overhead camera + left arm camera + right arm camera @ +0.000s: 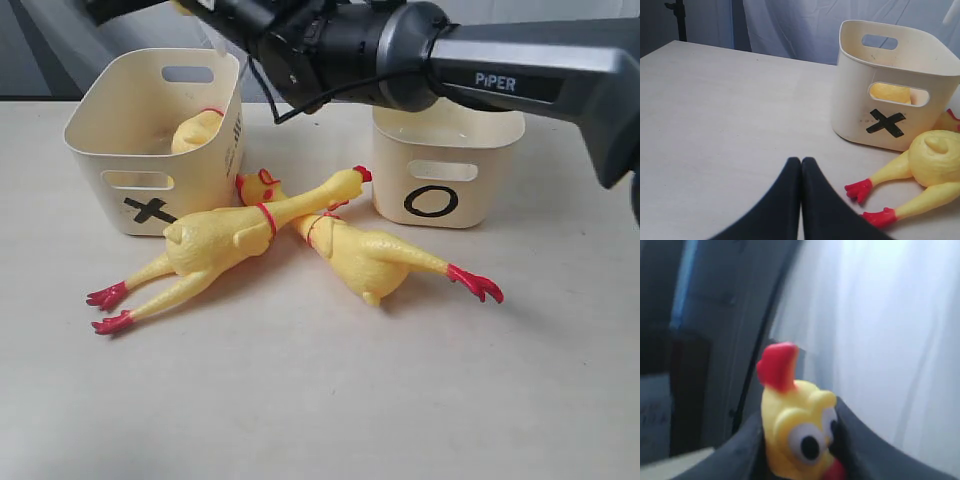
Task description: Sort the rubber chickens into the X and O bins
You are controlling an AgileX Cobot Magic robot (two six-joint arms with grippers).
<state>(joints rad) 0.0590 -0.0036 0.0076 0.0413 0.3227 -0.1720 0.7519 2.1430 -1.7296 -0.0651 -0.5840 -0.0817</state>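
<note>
Two yellow rubber chickens lie crossed on the table in front of the bins, one (215, 245) with red feet pointing left, the other (375, 262) with feet pointing right. A third chicken (196, 130) rests inside the X bin (110, 190). The O bin (470, 205) stands to the right. My right gripper (797, 437) is shut on the head of a fourth chicken (795, 425), held high in the air. The right arm (340, 40) reaches leftward above the bins. My left gripper (801, 161) is shut with nothing in it, well above the table and well short of the X bin (855, 115) and a chicken's red feet (858, 190).
Pale curtains and dark stands lie behind the table. The right arm's grey link (560, 80) crosses above the O bin. Bare tabletop (320, 400) spreads in front of the chickens and left of the X bin (715, 115).
</note>
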